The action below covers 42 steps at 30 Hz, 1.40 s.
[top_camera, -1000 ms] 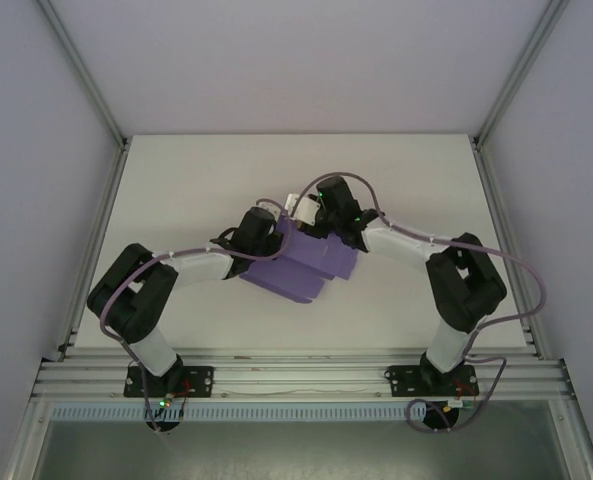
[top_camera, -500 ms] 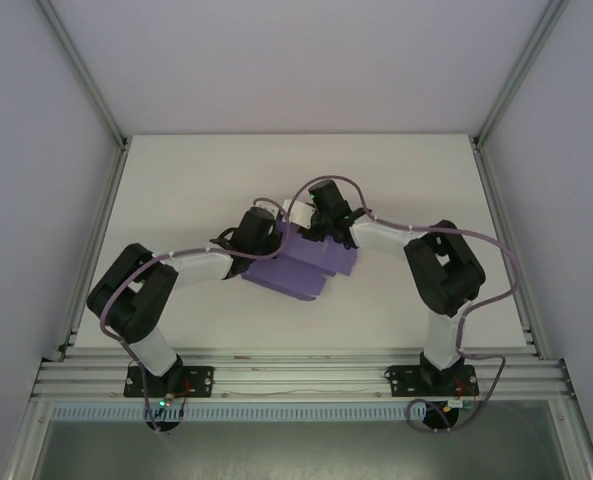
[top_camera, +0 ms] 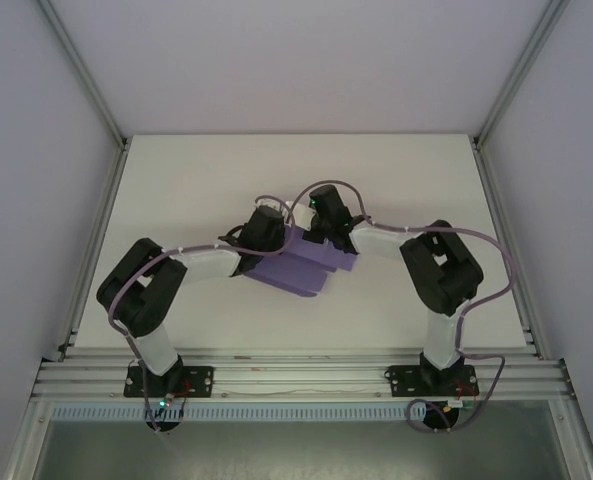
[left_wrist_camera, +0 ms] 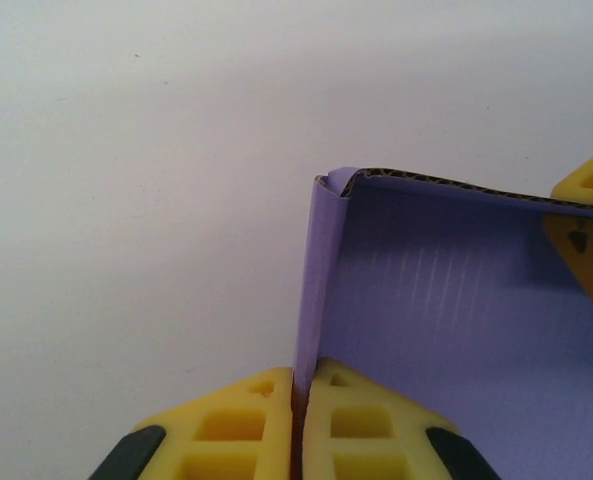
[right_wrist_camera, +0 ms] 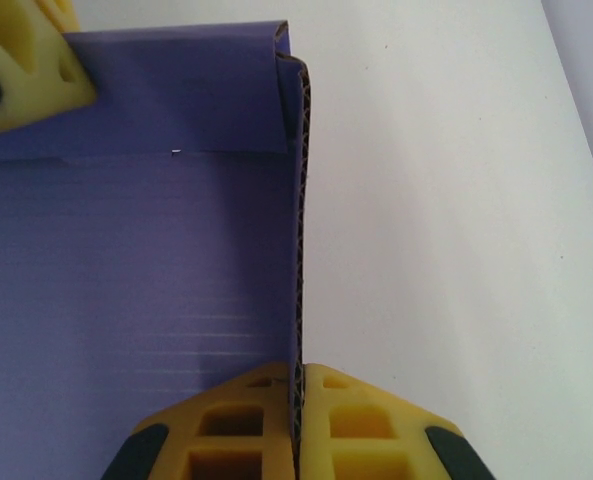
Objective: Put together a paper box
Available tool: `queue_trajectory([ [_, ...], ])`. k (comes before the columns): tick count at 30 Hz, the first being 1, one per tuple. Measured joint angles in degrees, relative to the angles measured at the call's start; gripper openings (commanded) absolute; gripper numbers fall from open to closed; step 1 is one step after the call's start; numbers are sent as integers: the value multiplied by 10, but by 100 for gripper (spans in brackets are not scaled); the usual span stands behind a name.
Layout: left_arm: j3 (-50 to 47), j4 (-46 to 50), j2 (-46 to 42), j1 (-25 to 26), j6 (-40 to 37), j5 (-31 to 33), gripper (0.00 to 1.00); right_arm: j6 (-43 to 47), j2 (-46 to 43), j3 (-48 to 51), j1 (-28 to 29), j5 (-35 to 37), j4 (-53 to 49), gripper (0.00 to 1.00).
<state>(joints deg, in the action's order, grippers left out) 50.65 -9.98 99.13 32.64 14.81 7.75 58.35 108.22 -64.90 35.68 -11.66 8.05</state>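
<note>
Top view: purple corrugated-card paper box (top_camera: 301, 268) sits mid-table (top_camera: 176, 190), part-formed. Both arms meet at its far edge, left gripper (top_camera: 272, 236) on one side and right gripper (top_camera: 323, 232) on the other.

Left wrist: left gripper (left_wrist_camera: 298, 385) is pinched tight on an upright side wall, probably to keep it square at the folded corner. The wall top is rolled over, flutes exposed.

Right wrist: right gripper (right_wrist_camera: 298, 375) is clamped on another upright wall, edge-on, likely bracing it while the flap seats. Ribbed purple floor, flap folded down along the adjoining wall, crease visible.
</note>
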Motion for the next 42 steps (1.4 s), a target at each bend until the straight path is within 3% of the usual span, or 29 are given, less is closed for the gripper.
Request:
queue_trajectory([
  [3,0,1,0,0,7,-2,23,5,-7,3,0,-3,0,0],
  [10,-8,13,0,-13,15,-21,22,15,-32,9,7,-18,1,0],
  [11,-9,12,0,-17,17,-27,18,16,-34,9,7,-20,1,0],
  [13,-9,11,0,-20,12,-41,0,19,-36,9,7,-23,1,0],
  [20,-8,12,4,-19,3,-55,0,28,-38,9,6,-23,-12,0],
  [28,16,17,37,25,47,75,0,26,-39,12,5,-23,-11,0],
  [36,32,10,49,28,64,92,0,28,-39,14,-7,-31,5,0],
  [38,14,-10,42,29,59,83,24,29,-39,14,-3,-27,5,0],
  [39,1,-19,35,29,56,78,41,28,-39,14,0,-26,5,0],
  [40,-13,-27,27,29,58,78,48,23,-40,15,3,-25,2,0],
  [42,-41,-32,9,24,62,77,54,19,-44,19,10,-22,-1,0],
])
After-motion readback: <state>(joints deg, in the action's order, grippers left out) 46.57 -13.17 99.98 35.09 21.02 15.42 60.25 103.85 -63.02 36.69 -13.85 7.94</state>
